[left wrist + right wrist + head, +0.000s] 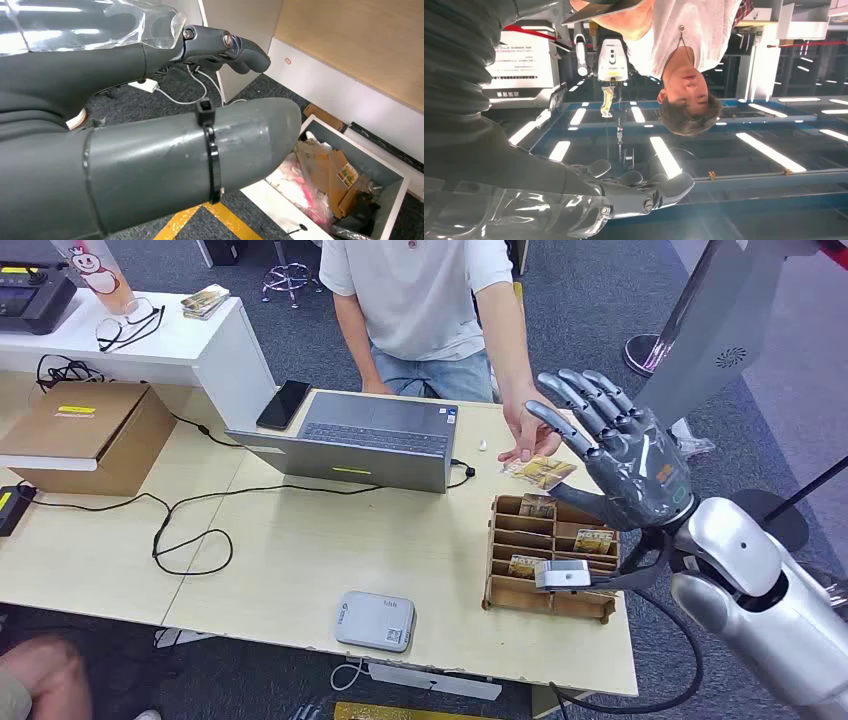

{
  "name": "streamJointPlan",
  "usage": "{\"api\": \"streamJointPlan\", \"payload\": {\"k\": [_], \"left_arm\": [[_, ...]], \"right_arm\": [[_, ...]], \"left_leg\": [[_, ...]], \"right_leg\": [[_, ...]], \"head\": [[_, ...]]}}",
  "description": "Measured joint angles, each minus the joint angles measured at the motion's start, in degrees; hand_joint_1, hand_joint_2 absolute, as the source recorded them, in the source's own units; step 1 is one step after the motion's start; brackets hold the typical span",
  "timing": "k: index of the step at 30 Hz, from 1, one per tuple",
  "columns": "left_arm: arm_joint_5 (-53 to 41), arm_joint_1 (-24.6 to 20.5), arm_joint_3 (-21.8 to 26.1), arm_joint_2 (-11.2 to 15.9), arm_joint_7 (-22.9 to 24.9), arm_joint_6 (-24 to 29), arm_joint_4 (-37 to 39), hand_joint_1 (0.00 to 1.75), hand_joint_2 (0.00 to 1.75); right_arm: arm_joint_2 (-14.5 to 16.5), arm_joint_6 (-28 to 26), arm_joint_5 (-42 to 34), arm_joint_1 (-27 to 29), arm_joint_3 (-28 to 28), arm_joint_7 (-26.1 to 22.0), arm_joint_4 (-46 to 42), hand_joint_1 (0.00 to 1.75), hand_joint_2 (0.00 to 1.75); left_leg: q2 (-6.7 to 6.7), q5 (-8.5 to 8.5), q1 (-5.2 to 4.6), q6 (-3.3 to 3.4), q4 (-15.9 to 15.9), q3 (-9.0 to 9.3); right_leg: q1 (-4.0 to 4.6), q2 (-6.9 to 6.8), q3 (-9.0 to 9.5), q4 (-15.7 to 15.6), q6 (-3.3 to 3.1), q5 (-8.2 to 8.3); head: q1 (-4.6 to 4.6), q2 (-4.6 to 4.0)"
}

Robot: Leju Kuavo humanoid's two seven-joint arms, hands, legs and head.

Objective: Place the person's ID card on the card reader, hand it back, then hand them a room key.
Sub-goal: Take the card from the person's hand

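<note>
- The right robot hand (622, 450) is raised over the desk (300, 540), fingers spread, holding nothing.
- The ID card (540, 473) is held above the desk in a person's hand (527, 432).
- The left robot hand (150, 150) hangs empty, fingers loosely extended.

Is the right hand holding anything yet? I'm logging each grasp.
No, it is open. In the head view the right hand is raised with fingers spread, palm bare; the card is held above the table in the person's hand.
</note>
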Motion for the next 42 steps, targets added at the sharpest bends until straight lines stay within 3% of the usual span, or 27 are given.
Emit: {"api": "streamJointPlan", "payload": {"k": [4,5,8,9,10,33,42], "left_arm": [[-0.4,0.0,-0.1,0.2,0.0,0.0,0.0,0.0,0.0],[-0.6,0.0,-0.1,0.2,0.0,0.0,0.0,0.0,0.0],[-1.2,0.0,-0.1,0.4,0.0,0.0,0.0,0.0,0.0],[-1.3,0.0,-0.1,0.4,0.0,0.0,0.0,0.0,0.0],[-1.5,0.0,-0.1,0.4,0.0,0.0,0.0,0.0,0.0],[-2.5,-0.1,-0.1,0.4,0.0,0.0,0.1,0.0,0.0],[-4.7,-0.1,0.8,0.6,0.0,0.0,0.1,0.0,0.0]], "right_arm": [[-0.2,0.3,-0.2,-0.5,0.6,0.1,0.0,0.0,1.75],[-0.3,0.4,-0.3,-0.6,0.8,0.1,0.0,0.21,1.75],[-0.4,0.6,-0.3,-0.9,1.2,0.2,0.0,1.45,1.75],[-0.4,0.6,-0.3,-0.9,1.3,0.2,0.0,1.68,1.75],[-0.5,0.6,-0.3,-0.9,1.4,0.3,0.0,1.75,1.75],[-0.9,1.9,-0.7,-2.1,3.3,0.5,-0.1,1.75,1.75],[-0.9,1.8,-5.1,-2.3,3.6,1.0,-0.6,1.75,1.75]], "left_leg": [[0.0,0.0,0.0,0.0,0.0,0.0],[0.0,0.0,0.0,0.0,0.0,0.0],[0.0,0.0,0.0,0.0,0.0,0.0],[0.0,0.0,0.0,0.0,0.0,0.0],[0.0,0.0,0.0,0.0,0.0,0.0],[0.0,0.0,0.0,0.0,0.0,0.0],[0.0,0.0,0.0,0.0,0.0,0.0]], "right_leg": [[0.0,0.0,0.0,0.0,0.0,0.0],[0.0,0.0,0.0,0.0,0.0,0.0],[0.0,0.0,0.0,0.0,0.0,0.0],[0.0,0.0,0.0,0.0,0.0,0.0],[0.0,0.0,0.0,0.0,0.0,0.0],[0.0,0.0,0.0,0.0,0.0,0.0],[0.0,0.0,0.0,0.0,0.0,0.0]], "head": [[-0.01,0.0],[-0.01,0.0],[-0.01,0.0],[-0.01,0.0],[-0.01,0.0],[-0.01,0.0],[0.0,0.0]]}}
